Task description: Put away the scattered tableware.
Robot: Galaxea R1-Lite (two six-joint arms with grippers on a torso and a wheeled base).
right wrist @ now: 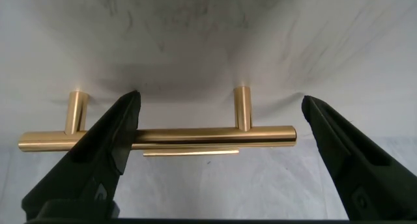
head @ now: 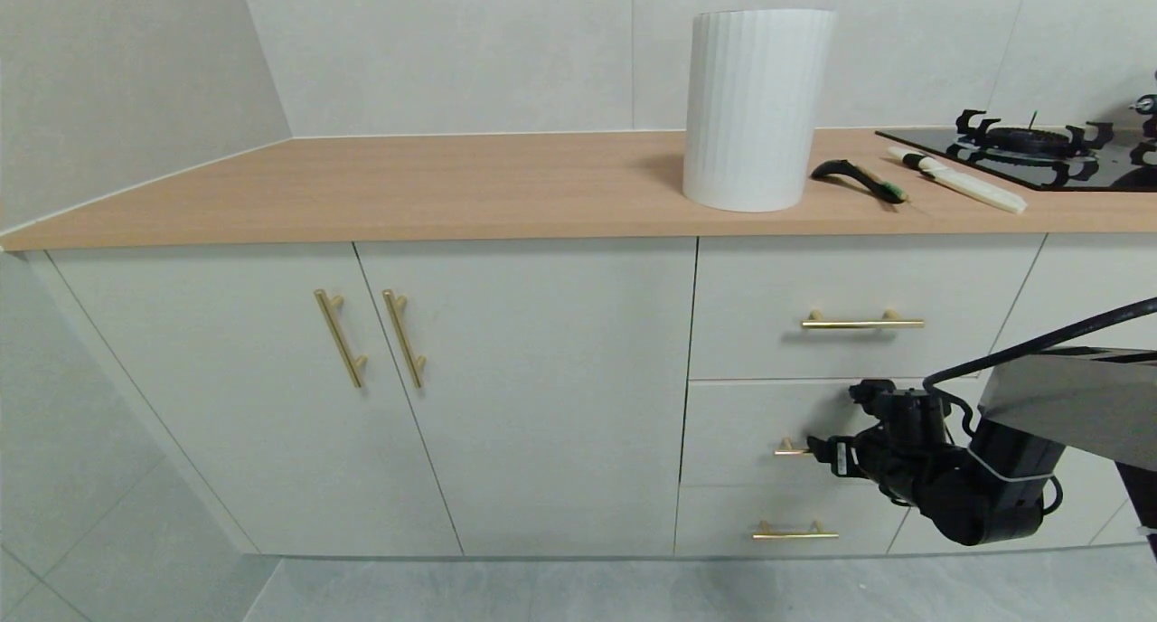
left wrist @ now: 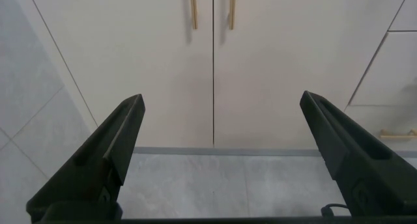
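While the head view sets the right claw (head: 818,447) at a drawer (head: 741,432), its wrist view shows it open at the brass handle (right wrist: 195,134). Left claw (left wrist: 223,100) gapes too. Black utensil (head: 857,179) and white knife (head: 963,182) lie near the table (head: 407,183) right end.

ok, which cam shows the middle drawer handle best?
Right wrist view: the middle drawer handle runs across the frame, close up, between the fingers of the open right gripper. Head view gives just its left end; the gripper hides the rest. Left wrist view faces the cabinet doors.
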